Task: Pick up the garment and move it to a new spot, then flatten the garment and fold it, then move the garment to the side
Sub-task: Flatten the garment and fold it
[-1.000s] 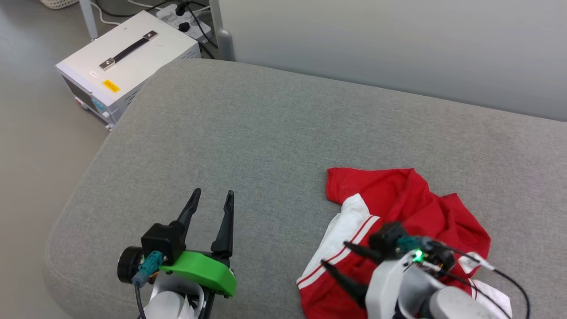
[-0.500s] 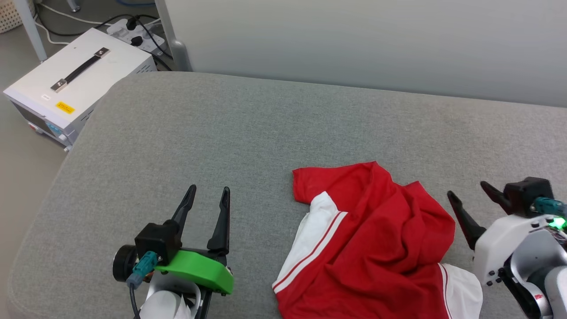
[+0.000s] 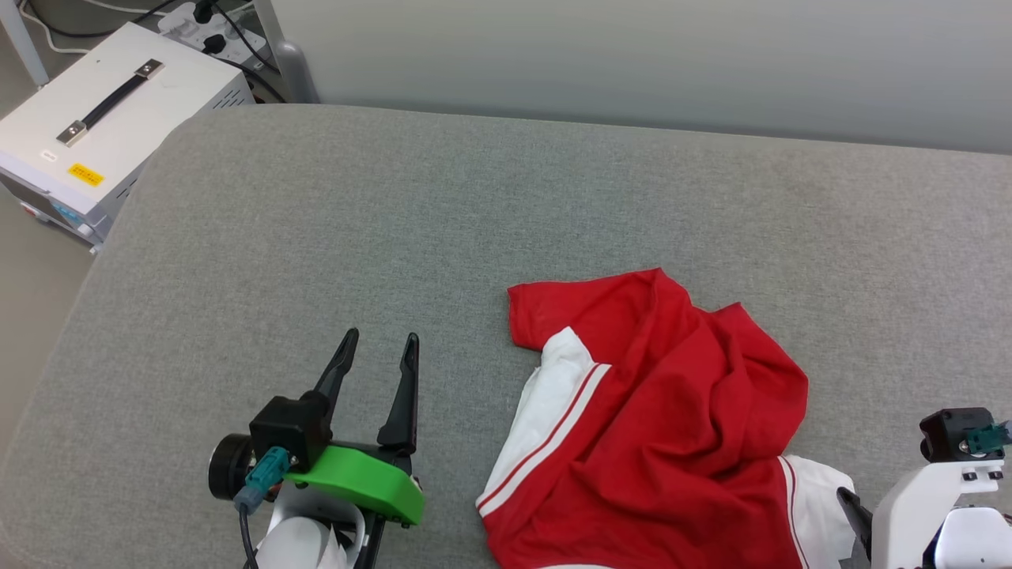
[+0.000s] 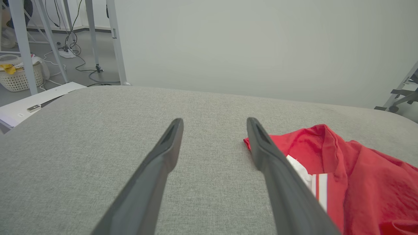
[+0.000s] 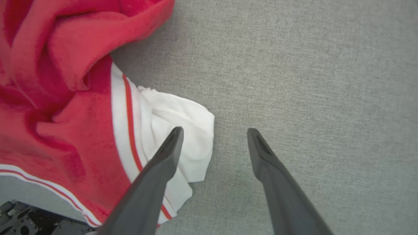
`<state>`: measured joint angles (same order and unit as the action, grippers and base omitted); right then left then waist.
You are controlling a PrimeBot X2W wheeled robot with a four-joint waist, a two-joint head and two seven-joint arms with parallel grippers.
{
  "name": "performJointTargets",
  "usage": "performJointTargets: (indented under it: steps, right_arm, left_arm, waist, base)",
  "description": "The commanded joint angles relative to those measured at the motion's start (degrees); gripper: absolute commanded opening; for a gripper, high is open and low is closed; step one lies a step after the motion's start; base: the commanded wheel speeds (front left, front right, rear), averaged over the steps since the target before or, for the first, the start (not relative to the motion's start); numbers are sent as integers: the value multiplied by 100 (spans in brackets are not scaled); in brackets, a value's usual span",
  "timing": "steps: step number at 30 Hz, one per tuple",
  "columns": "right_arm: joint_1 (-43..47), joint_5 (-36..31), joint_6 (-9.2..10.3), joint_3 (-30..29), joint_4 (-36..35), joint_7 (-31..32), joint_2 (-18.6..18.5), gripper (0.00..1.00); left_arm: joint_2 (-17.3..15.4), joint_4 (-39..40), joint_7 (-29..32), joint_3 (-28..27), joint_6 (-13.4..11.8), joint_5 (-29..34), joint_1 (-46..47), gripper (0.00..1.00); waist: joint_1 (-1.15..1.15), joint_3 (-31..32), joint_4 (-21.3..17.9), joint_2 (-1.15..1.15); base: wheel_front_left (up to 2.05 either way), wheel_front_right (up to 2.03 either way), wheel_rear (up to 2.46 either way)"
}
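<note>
The garment, a red jersey with white sleeves and red-and-white trim, lies crumpled on the grey cushion, right of centre. My left gripper stands open to its left, a short gap away, with nothing between the fingers. In the left wrist view the left gripper points across the cushion and the garment lies to its right. My right gripper is open just above the cushion. Its left finger overlaps a white sleeve of the garment, and nothing is gripped. Its white wrist sits at the lower right.
A white box with a black handle stands on the floor past the cushion's far left corner, with a power strip and cables behind it. A pale wall panel runs along the cushion's far edge. A basket sits on the floor.
The camera has shifted. My right gripper has drawn back from above the garment to its right, then down to the lower right corner. The garment lies released. The left gripper has moved a little nearer the garment.
</note>
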<state>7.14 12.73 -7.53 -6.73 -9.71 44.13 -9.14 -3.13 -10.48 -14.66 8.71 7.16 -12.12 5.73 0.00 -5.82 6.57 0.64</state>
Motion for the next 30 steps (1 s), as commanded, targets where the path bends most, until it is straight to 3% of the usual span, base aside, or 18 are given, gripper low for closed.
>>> performJointTargets:
  steps: [1, 14, 15, 16, 23, 30]
  right_arm:
    - [30, 50, 4, -33, -25, 92, 9, 100]
    - [-359, 278, 4, 234, 843, 434, -133, 100]
    - [-397, 299, 4, 269, 932, 392, -154, 17]
    - [-421, 310, 4, 290, 983, 360, -168, 0]
    - [-761, 158, 4, 127, 1001, 87, -648, 0]
    - [-1281, -41, 4, -442, 1326, 87, -1594, 0]
  left_arm:
    - [25, -3, -34, 7, 21, 37, 81, 100]
    - [25, -17, -34, 62, 28, 43, 368, 100]
    - [25, -19, -34, 69, 29, 40, 393, 100]
    - [25, -20, -34, 72, 29, 38, 407, 100]
    - [25, -27, -34, 34, 31, 27, 471, 100]
    - [25, -42, -34, 89, 31, -16, 557, 100]
  waist:
    - [0, -96, 21, -64]
    - [0, -647, 222, -64]
    - [0, -694, 240, -64]
    - [0, -712, 247, -64]
    - [0, -801, 215, -64]
    - [0, -854, 193, -64]
  base:
    - [0, 0, 0]
    - [0, 0, 0]
    - [0, 0, 0]
    - [0, 0, 0]
    - [0, 0, 0]
    - [0, 0, 0]
